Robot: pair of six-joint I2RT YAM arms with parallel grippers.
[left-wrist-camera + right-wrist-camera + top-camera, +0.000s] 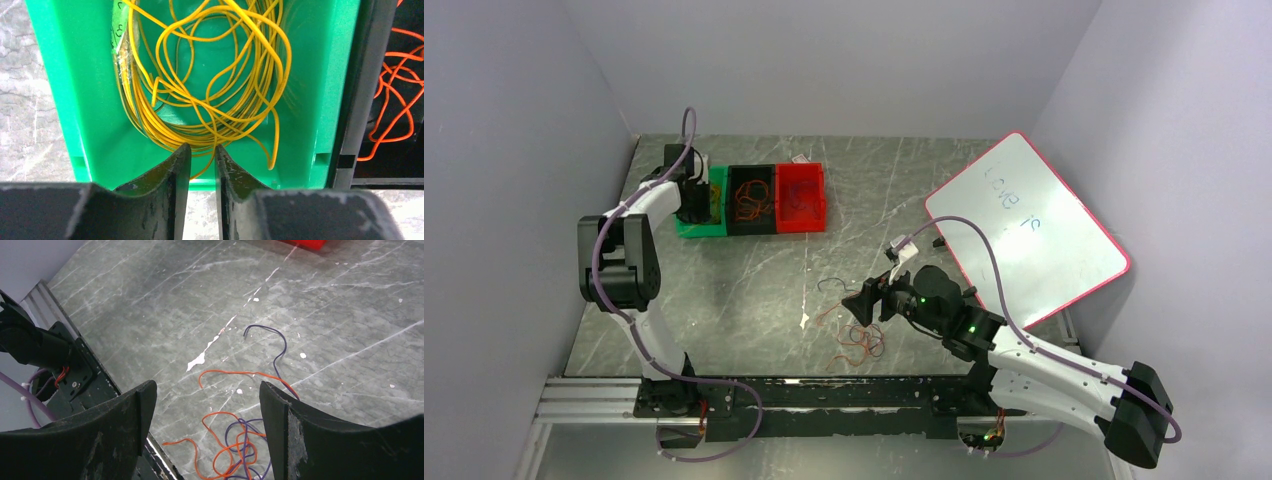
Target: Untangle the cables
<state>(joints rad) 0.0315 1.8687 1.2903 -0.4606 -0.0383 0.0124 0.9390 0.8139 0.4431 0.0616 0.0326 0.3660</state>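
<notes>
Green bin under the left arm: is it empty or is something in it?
Not empty: a loose coil of yellow cables lies inside the green bin.

Left wrist view: green bin was cut at the top edge, and the yellow cables with it. One strand passed out of sight behind the left gripper, lower centre. Black bin was cut at the right edge.
Right wrist view: orange and purple tangle was cut at the bottom edge.
Top view: writing on the whiteboard was faint but readable.
</notes>
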